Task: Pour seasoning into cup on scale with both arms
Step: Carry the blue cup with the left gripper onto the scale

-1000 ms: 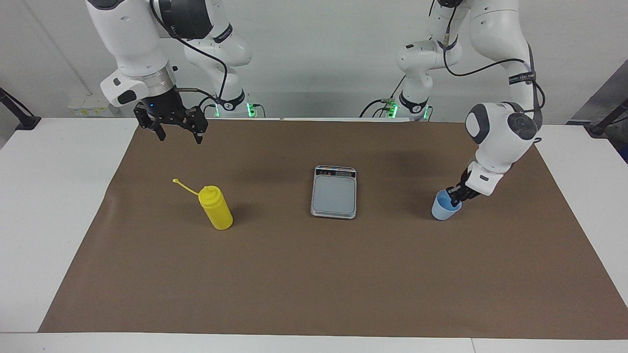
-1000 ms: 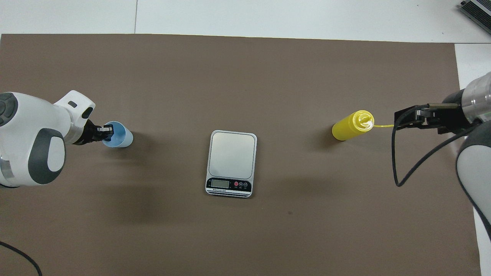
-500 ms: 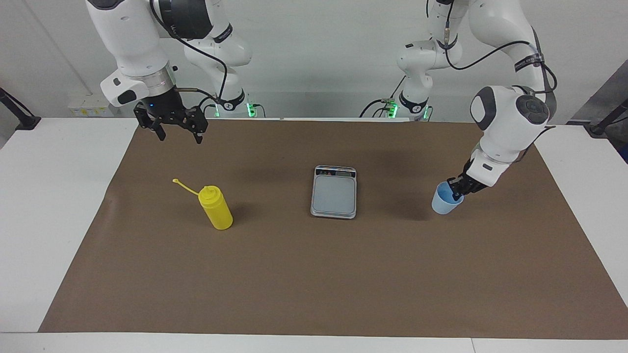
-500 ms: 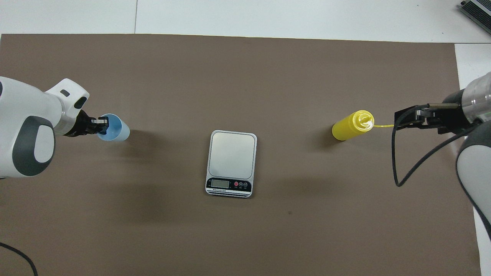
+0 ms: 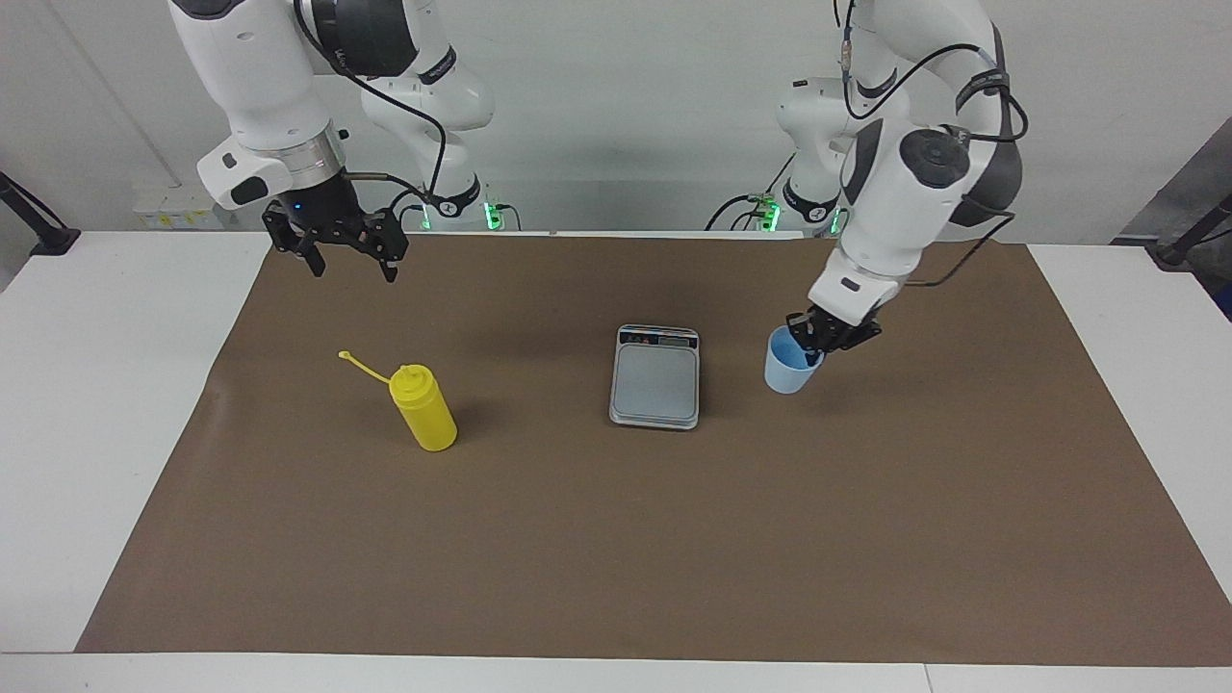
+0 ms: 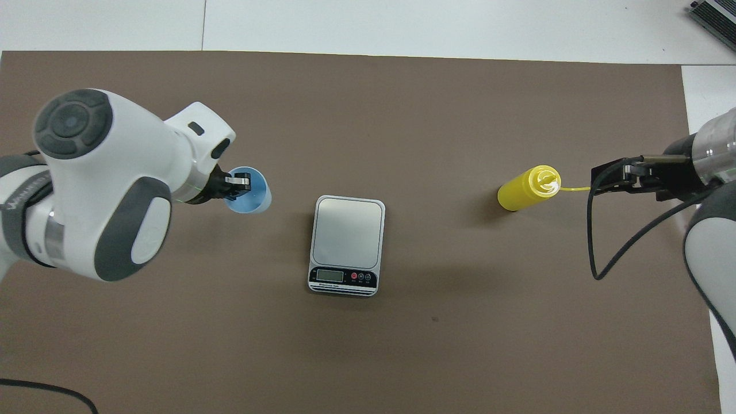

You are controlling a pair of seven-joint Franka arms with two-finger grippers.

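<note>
L gripper (image 5: pixel 814 343) is clamped on the rim of the cup (image 5: pixel 789 364), one finger inside the rim, one outside. A sec ago that cup sat on the brown mat (image 5: pixel 616 539) out toward the L arm's end of the table; now I've got it lifted off the mat and carried in, hanging in the air just beside the scale (image 5: pixel 655 376), not over the plate. In the overhead view the cup (image 6: pixel 250 197) sits between the L wrist and the scale (image 6: pixel 347 246), w/ a small gap to the scale edge. Cup hangs roughly upright, mouth tipped a bit toward the gripper. L arm's elbow has swung up and inward vs the earlier pics and now covers much more of the overhead view.

R gripper (image 5: pixel 348 258) hasn't changed: fingers spread wide, holding nothing, parked in the air over the mat toward the R arm's end. R arm just waits.

Seasoning bottle (image 5: pixel 423 408) same spot as before, standing on the mat toward the R arm's end, cap strap (image 5: pixel 364 366) sticking out to the side w/ nozzle uncapped. In the overhead view the R gripper (image 6: pixel 618 175) is near the strap tip, apart from the bottle (image 6: pixel 526 189).

Scale unmoved mid-mat, display strip on the edge nearest the robots, plate bare.
</note>
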